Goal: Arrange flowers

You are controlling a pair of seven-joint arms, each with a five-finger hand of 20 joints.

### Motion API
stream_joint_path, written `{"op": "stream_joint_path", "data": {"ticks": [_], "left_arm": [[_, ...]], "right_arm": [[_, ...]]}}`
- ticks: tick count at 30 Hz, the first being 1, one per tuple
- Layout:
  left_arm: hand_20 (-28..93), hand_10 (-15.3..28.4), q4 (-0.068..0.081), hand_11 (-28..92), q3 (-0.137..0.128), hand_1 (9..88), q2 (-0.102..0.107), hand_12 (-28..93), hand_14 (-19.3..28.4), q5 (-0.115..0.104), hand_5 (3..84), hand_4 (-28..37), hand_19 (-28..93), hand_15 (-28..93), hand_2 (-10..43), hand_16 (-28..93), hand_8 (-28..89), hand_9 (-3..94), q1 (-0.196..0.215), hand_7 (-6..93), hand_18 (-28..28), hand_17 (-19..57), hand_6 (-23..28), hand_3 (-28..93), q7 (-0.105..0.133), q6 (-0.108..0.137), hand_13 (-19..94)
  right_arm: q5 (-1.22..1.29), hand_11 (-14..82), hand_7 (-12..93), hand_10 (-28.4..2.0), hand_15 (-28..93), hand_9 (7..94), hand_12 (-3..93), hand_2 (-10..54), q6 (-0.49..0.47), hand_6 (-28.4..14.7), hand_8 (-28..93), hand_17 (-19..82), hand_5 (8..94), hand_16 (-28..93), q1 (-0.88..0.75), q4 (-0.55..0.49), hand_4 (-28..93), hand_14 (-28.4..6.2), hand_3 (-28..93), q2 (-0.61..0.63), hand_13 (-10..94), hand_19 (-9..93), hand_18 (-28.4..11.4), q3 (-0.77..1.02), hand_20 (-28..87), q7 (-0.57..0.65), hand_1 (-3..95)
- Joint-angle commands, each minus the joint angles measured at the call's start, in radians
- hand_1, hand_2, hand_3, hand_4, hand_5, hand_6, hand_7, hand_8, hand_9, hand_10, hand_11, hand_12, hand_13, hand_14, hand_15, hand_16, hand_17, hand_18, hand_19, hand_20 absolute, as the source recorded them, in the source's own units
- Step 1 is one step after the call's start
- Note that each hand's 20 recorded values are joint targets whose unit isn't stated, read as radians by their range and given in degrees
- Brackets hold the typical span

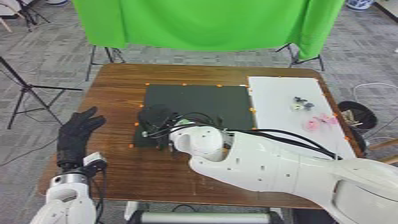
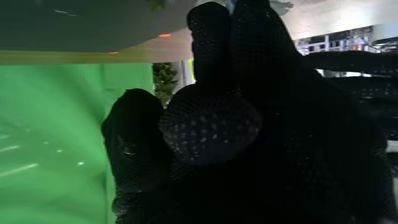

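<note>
Brown table [image 1: 133, 175] under you. Your left hand [image 1: 75, 132], over the left edge, is loosely open, nothing held. Your right hand [image 1: 155, 116] is over the dark mat [image 1: 200, 95]; it's a little open, can't tell if it's got hold of anything. To its right, on the white mat [image 1: 275, 95], you've got pink flowers [image 1: 312, 124], then grey flowers [image 1: 307, 105] just beyond those. Green cloth [image 1: 209, 27] farther off, past both hands.
</note>
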Motion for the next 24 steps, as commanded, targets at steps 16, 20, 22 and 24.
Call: {"op": "stream_joint_path", "data": {"ticks": [16, 20, 22, 24], "left_arm": [[16, 15.2, -0.011, 21, -0.003, 17.4, -0.010, 9, 16.7, 0.002, 53.8, -28.3, 7, 24, 11.2, -6, -8, 56.2, 0.023, 13.0, 9.2, 11.5, 3.9, 72, -0.005, 0.000, 45], [16, 15.3, -0.011, 21, -0.002, 17.7, -0.011, 9, 16.7, 0.002, 53.7, -28.3, 7, 24, 11.0, -6, -8, 56.1, 0.026, 13.1, 9.3, 11.5, 3.8, 71, -0.006, 0.002, 46], [16, 15.4, -0.006, 21, -0.003, 17.8, -0.014, 9, 16.7, 0.005, 53.7, -28.3, 7, 24, 11.0, -6, -8, 56.2, 0.019, 13.2, 9.3, 11.5, 3.8, 71, -0.014, -0.004, 46], [16, 15.4, -0.010, 21, -0.003, 17.8, -0.012, 9, 16.9, 0.008, 53.7, -28.3, 7, 24, 10.9, -6, -8, 56.3, 0.018, 13.2, 9.3, 11.5, 3.8, 71, -0.022, 0.000, 46]], "right_arm": [[0.048, 15.2, 20, -12.3, 60, 68.4, 17.5, -9.5, -0.136, 5.4, -4, 67, 64.5, 29, 0.045, -0.079, -15, -1.3, 70, 0.042, 90, 93, -9.0, 0.052, 49, 0.048, 46.2], [0.059, 14.4, 19, -12.6, 60, 66.1, 17.4, -9.5, -0.157, 6.2, -12, 66, 62.0, 29, 0.055, -0.107, -15, -1.4, 73, 0.052, 89, 93, -9.4, 0.073, 49, 0.050, 43.7], [0.067, 14.0, 20, -12.7, 60, 65.3, 17.4, -9.5, -0.157, 6.4, -13, 65, 60.9, 29, 0.060, -0.118, -15, -1.5, 73, 0.059, 89, 93, -9.6, 0.091, 49, 0.050, 43.3], [0.070, 13.6, 20, -12.8, 59, 64.6, 17.3, -9.5, -0.163, 6.3, -13, 65, 60.4, 29, 0.061, -0.134, -15, -1.5, 73, 0.071, 89, 93, -9.4, 0.122, 49, 0.044, 43.1]]}}
